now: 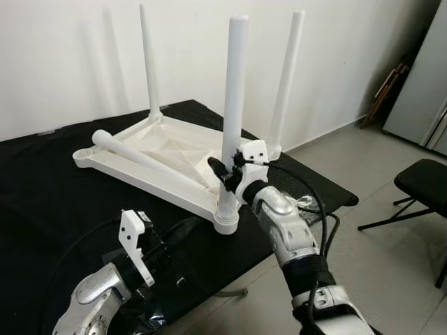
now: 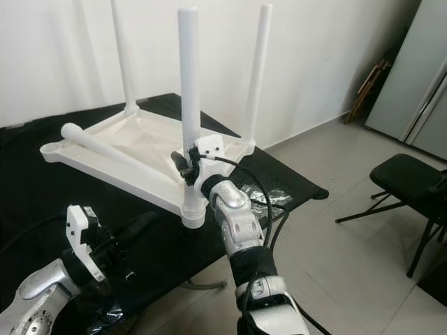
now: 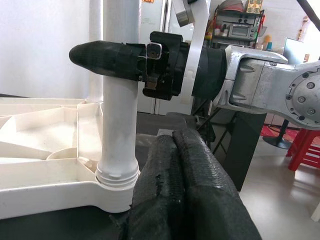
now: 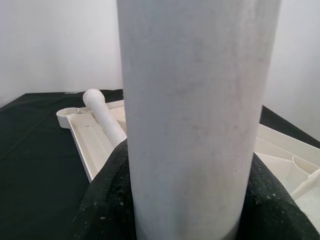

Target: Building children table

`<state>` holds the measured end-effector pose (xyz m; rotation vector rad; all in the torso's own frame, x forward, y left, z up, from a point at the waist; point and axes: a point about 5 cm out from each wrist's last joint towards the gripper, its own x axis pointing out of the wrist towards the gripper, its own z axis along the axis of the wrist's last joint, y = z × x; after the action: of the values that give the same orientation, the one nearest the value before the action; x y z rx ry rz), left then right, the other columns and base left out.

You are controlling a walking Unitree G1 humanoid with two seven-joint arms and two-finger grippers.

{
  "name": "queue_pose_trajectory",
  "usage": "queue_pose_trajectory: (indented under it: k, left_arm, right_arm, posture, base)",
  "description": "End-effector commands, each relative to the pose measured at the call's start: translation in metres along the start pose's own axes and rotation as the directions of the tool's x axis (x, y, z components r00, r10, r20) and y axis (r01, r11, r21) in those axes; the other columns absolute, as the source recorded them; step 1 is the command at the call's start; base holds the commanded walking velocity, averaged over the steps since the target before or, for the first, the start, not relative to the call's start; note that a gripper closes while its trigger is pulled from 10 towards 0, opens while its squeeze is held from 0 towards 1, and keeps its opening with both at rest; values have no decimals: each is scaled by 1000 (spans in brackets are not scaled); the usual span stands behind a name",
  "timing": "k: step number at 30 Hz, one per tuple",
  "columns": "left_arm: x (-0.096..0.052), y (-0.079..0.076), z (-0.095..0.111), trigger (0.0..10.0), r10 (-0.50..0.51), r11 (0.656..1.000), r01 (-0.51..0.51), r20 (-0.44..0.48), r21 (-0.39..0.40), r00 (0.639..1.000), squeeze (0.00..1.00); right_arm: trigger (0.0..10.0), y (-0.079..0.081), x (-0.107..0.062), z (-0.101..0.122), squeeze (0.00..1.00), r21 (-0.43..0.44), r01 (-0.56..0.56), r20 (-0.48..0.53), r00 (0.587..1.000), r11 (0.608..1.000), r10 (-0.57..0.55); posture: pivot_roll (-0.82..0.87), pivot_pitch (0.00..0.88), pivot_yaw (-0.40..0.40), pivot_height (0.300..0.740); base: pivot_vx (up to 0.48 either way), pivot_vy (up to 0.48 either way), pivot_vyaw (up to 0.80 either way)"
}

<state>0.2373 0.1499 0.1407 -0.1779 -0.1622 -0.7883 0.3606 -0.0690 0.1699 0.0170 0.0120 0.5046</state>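
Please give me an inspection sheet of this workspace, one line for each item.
Surface: black cloth covers the work table.
Job's things: upturned white tabletop; three legs upright in corner sockets; loose leg lies across the tabletop.
Clutter: crumpled clear plastic on the cloth beyond the right arm.
Grippers: right gripper shut on near corner leg; left gripper shut, empty, low beside that socket.
Cables: black cable loops along the right arm.
Surroundings: white wall, black folding chair, grey cabinet.
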Motion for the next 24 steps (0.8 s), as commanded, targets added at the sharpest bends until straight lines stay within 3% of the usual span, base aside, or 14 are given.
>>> queue_pose_trajectory:
  k: [1,2,4,5,6,9,11,12,15,17,18,24]
  left_arm:
    - [-1,0,-2,10000,3,1000,-3,-9,7,1000,0]
    - [-1,0,-1,10000,8,1000,-8,-7,7,1000,0]
    - [-1,0,-1,10000,8,1000,-8,-7,7,1000,0]
    - [-1,0,-1,10000,6,1000,-6,-8,6,1000,0]
    - [-1,0,-1,10000,2,1000,-2,-9,5,1000,0]
    - [0,-1,-1,10000,-1,1000,1,-10,4,1000,0]
    - [0,-1,-1,10000,1,1000,-1,-6,4,1000,0]
    - [0,-1,-1,10000,1,1000,-1,-6,4,1000,0]
    - [2,-1,-1,10000,3,1000,-3,-3,3,1000,0]
    - [2,-1,-1,10000,3,1000,-3,-3,3,1000,0]
    - [2,-1,-1,10000,2,1000,-2,-2,2,1000,0]
    - [2,-2,0,10000,1,1000,-1,-2,2,1000,0]
  right_arm:
    - [8471,-5,-8,-32,0,10,-10,-151,988,1000,11]
    - [10000,0,-8,-31,0,4,-51,-157,986,999,51]
    - [10000,0,-8,-31,0,4,-51,-157,986,999,51]
    - [10000,7,-7,-29,992,15,-141,-164,976,990,141]
    - [10000,11,-5,-21,1000,22,-258,-150,954,966,259]
    - [10000,12,-5,-13,1000,20,-325,-132,937,946,325]
    - [10000,5,-4,7,1000,-25,-469,-110,879,883,464]
    - [10000,5,-4,7,1000,-25,-469,-110,879,883,464]
    - [10000,-8,-5,21,1000,-147,-559,-160,828,816,538]
    - [10000,-13,-4,24,1000,-173,-572,-169,819,802,548]
    - [10000,-20,-2,32,0,-167,-582,-159,812,796,561]
    - [10000,-36,3,49,0,-113,-617,-125,786,778,605]
  posture:
    - [-9,0,-38,740]
    - [-8,0,-38,740]
    - [-8,0,-38,740]
    - [-7,0,-38,740]
    - [-7,0,-37,740]
    - [-6,0,-37,740]
    - [-5,0,-38,740]
    - [-5,0,-38,740]
    - [-3,0,-38,740]
    - [-3,0,-38,740]
    - [-2,0,-39,740]
    - [8,0,-41,740]
  base:
    - [0,0,0]
    - [0,0,0]
    - [0,0,0]
    - [0,0,0]
    - [0,0,0]
    - [0,0,0]
    - [0,0,0]
    - [0,0,0]
    - [0,0,0]
    - [0,0,0]
    - [0,0,0]
    - [0,0,0]
